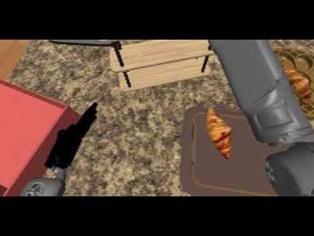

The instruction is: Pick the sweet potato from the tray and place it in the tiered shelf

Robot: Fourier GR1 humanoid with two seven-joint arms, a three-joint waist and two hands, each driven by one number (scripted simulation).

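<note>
We cannot see the right hand; the big grey arm (pixel 268 87) hides part of the brown tray (pixel 207 179). The red box (pixel 16 133) is cut off at the left edge.

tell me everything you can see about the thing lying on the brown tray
The sweet potato is a long, tapered piece, orange-brown with darker streaks and a lighter ridge along it. It lies flat on the brown tray, its length running from the far side toward the near side, in the tray's left part, pointed at both ends. No hand is seen touching it: the right forearm passes just to its right, with the right hand out of view, and the left hand is well off to the left.
</note>
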